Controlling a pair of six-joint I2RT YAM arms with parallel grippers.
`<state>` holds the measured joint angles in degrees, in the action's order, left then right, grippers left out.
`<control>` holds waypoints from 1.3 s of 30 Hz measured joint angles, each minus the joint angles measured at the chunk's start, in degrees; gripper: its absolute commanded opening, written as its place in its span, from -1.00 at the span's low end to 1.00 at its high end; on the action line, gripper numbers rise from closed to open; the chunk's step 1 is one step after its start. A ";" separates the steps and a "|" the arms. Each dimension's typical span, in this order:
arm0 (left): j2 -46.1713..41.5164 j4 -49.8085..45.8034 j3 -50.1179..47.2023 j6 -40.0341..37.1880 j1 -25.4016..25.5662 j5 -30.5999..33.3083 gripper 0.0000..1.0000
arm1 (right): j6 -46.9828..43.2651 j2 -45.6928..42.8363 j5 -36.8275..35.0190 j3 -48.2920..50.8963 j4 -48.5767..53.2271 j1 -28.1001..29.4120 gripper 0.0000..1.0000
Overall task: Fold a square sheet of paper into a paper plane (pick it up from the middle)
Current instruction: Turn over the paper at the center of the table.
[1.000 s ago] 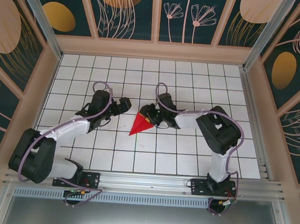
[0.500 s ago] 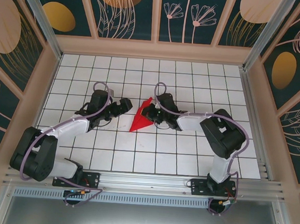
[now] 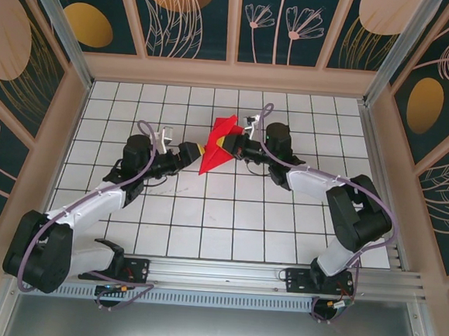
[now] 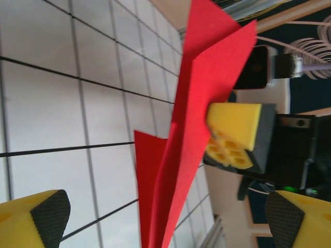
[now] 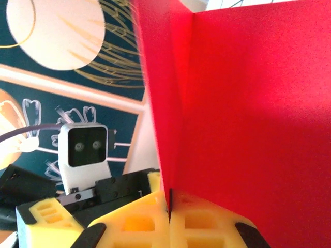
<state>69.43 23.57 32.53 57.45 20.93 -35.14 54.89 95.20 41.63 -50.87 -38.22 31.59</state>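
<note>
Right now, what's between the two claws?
The paper plane, pinched in the right claw, open left claw opposite; top view shows it.

This is a robot lab's test cell, I'd say: white gridded tabletop (image 3: 204,229), aluminium rail (image 3: 224,271) along the front, floral printed panels (image 3: 282,25) boxing it in

One red paper plane (image 3: 217,146), two claws of mine, my left claw (image 3: 191,151) and my right claw (image 3: 238,146), one white counter (image 3: 204,229) of gridded tiles
</note>
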 measured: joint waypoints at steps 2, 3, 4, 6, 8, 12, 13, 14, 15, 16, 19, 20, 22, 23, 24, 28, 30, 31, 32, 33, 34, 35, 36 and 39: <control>0.42 2.84 0.00 1.18 0.00 -1.40 0.97 | 1.33 0.11 1.64 -0.02 -1.49 0.00 -0.87; 0.76 3.82 0.00 1.53 0.00 -1.97 0.97 | 1.97 0.22 2.27 -0.02 -2.32 0.00 -0.87; 1.27 4.94 0.00 1.97 0.00 -2.49 0.96 | 2.75 0.35 2.86 -0.02 -3.08 0.00 -0.86; 2.43 6.80 0.00 2.89 0.00 -3.52 0.92 | 3.87 0.63 3.69 -0.04 -4.07 0.00 -0.86; 3.43 8.50 -0.02 3.98 0.00 -4.48 0.81 | 4.94 1.09 4.55 -0.09 -5.20 0.04 -0.86; 4.61 11.85 -0.02 5.75 0.00 -5.92 0.52 | 6.93 2.38 5.49 -0.42 -6.69 0.37 -0.86; 4.83 12.50 -0.02 5.99 0.00 -6.25 0.44 | 7.32 2.80 5.75 -0.52 -6.97 0.48 -0.86; 5.09 13.16 -0.02 6.27 0.00 -6.47 0.37 | 7.80 3.26 6.10 -0.61 -7.23 0.66 -0.86; 5.27 13.60 -0.02 6.34 0.00 -6.58 0.31 | 8.15 3.67 6.34 -0.63 -7.54 0.79 -0.86; 5.49 13.92 -0.02 6.56 0.00 -6.71 0.23 | 8.55 4.09 6.54 -0.63 -7.96 0.92 -0.86; 6.19 14.29 -0.02 6.82 0.00 -6.91 0.02 | 9.88 5.40 6.97 -0.68 -8.96 1.14 -0.86; 6.40 14.32 -0.02 6.80 0.00 -6.88 -0.10 | 10.21 5.68 7.13 -0.70 -9.14 1.14 -0.86; 6.82 14.25 -0.02 6.62 0.00 -6.86 -0.29 | 10.43 5.92 7.48 -0.74 -9.33 1.14 -0.85; 7.02 14.01 -0.02 6.34 0.00 -6.84 -0.38 | 10.47 5.92 7.58 -0.74 -9.40 1.14 -0.83; 7.15 13.73 0.00 6.08 0.00 -6.69 -0.46 | 10.47 5.92 7.65 -0.79 -9.44 1.14 -0.81; 7.39 9.81 0.61 3.98 0.02 -5.29 -0.73 | 9.57 5.92 7.96 -1.38 -7.69 1.09 -0.53; 7.41 6.25 1.79 2.05 0.02 -3.98 -0.82 | 8.15 5.73 7.54 -1.70 -5.01 0.96 -0.38; 7.41 4.26 2.64 0.94 0.02 -3.06 -0.85 | 7.10 5.40 7.13 -1.70 -3.13 0.83 -0.30; 7.41 1.77 3.67 -0.50 0.02 -1.86 -0.87 | 6.23 4.90 6.43 -1.70 -1.14 0.68 -0.24; 7.41 -0.44 4.59 -1.86 0.02 -0.81 -0.88 | 5.07 4.24 5.77 -1.70 1.09 0.35 -0.18; 7.41 -3.54 5.86 -3.67 0.02 0.85 -0.90 | 3.65 3.28 4.61 -1.70 3.74 -0.07 -0.10; 7.41 -7.02 7.32 -5.60 0.02 2.67 -0.90 | 2.14 2.19 3.15 -1.75 6.60 -0.61 -0.03; 7.39 -10.03 8.66 -7.17 0.02 4.55 -0.90 | 0.52 0.96 1.49 -1.92 9.60 -1.18 0.03; 7.39 -21.09 13.88 -13.09 0.02 12.20 -0.91 | -4.44 -3.10 -5.81 -3.04 19.08 -2.54 0.23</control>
<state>76.82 2.48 46.41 44.36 20.95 -22.94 50.46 92.09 35.81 -53.91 -19.14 29.06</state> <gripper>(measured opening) 0.070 0.564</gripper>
